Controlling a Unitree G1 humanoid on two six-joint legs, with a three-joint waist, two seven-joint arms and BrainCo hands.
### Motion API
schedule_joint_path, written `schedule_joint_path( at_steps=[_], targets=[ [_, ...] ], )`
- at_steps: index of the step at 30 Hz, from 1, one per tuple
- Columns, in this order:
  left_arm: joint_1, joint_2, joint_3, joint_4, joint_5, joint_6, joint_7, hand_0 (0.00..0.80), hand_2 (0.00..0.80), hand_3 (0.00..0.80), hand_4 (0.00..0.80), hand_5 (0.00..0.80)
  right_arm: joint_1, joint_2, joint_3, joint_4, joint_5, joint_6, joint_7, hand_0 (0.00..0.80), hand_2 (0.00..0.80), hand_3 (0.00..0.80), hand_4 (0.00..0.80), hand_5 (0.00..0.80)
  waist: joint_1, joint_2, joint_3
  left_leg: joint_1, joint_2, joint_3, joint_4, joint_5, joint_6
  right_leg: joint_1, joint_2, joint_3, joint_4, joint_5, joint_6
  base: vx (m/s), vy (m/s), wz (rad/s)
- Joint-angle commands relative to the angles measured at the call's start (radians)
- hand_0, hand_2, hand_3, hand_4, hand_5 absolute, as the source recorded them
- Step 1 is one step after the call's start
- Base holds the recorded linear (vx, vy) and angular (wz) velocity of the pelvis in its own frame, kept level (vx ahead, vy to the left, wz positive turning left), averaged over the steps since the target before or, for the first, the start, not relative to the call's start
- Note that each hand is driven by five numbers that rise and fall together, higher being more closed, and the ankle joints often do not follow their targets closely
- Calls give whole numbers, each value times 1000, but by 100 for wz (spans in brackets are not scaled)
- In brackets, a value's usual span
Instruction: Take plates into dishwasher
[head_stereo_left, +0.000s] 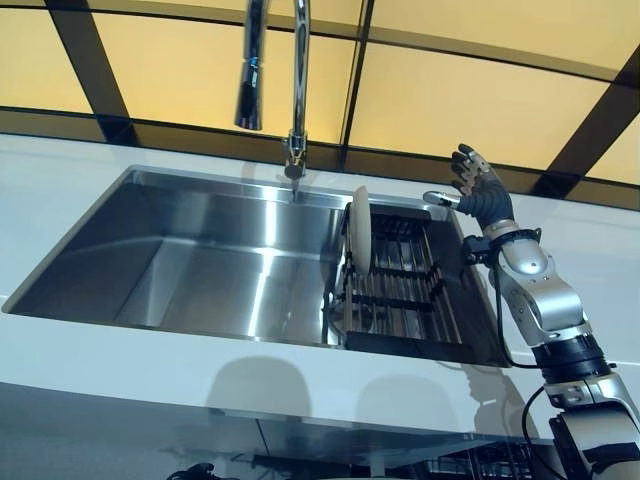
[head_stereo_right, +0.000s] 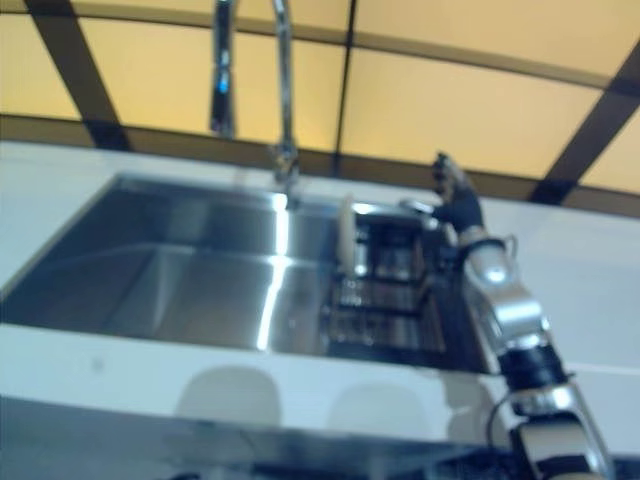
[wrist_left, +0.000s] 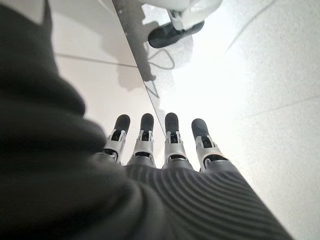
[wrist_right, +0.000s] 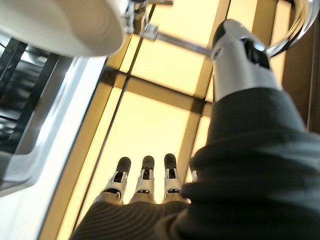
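The white countertop (head_stereo_left: 120, 375) is running across the near edge at six o'clock; set into it, the wide stainless steel sink basin (head_stereo_left: 200, 270) is taking up the middle of the scene, reflecting a bright streak down its floor. At about three o'clock inside the basin, a black wire dish rack (head_stereo_left: 400, 290) is sitting against the right wall; one round cream-white plate (head_stereo_left: 360, 232) is standing on edge in the rack's left end, upright and facing sideways, touching the rack's wires.

Just beside the rack, at three o'clock, the robot's right hand (head_stereo_left: 478, 188) is hovering above the sink's far right corner, raised on its silver arm; its fingers (wrist_right: 145, 175) are lying straight and relaxed in a row, spread loosely, gripping nothing; the plate is showing apart from it, not in its grasp. The robot's left hand (wrist_left: 165, 150) is appearing in its own wrist view and at the bottom edge of the left eye view, fingers stretched out straight over pale floor, likewise carrying nothing.

Farther back, at twelve o'clock, a tall chrome gooseneck tap (head_stereo_left: 295, 80) is rising from the sink's far rim, its spray head hanging down at its left; beyond it, a wall of yellow panels crossed by dark frames (head_stereo_left: 450, 90) is filling the background.
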Motion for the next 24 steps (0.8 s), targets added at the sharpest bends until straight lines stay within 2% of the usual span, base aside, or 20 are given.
schedule_joint_path(
  at_steps=[1,8,18,24],
  targets=[
    [-36,-9,-15,-14,-45,-34,-7,0,0,0,0,0,-172,1,-3,12,72,0,-66,0,0,0,0,0,22,21,-20,-4,44,75,-3,-46,-25,-12,20,5,74,-49,12,30,-52,0],
    [-40,-24,-62,-32,-50,-19,-3,0,0,0,0,0,-234,41,20,62,203,71,-133,0,0,0,0,0,42,28,-23,-6,46,76,-3,-37,-33,19,21,-16,55,-59,1,22,-38,1],
    [-46,-20,-72,-14,-54,-7,4,0,0,0,0,0,-314,81,82,83,316,116,-175,0,0,0,0,0,58,26,-32,-14,51,94,-3,-22,-44,45,30,-37,28,-59,-10,11,-8,8],
    [-53,-39,-84,-22,-76,-1,2,0,0,0,0,0,-304,171,129,62,414,138,-271,0,0,0,0,0,61,25,-36,-14,52,108,-1,-18,-46,59,37,-39,12,-58,-17,0,5,0]
  ],
)
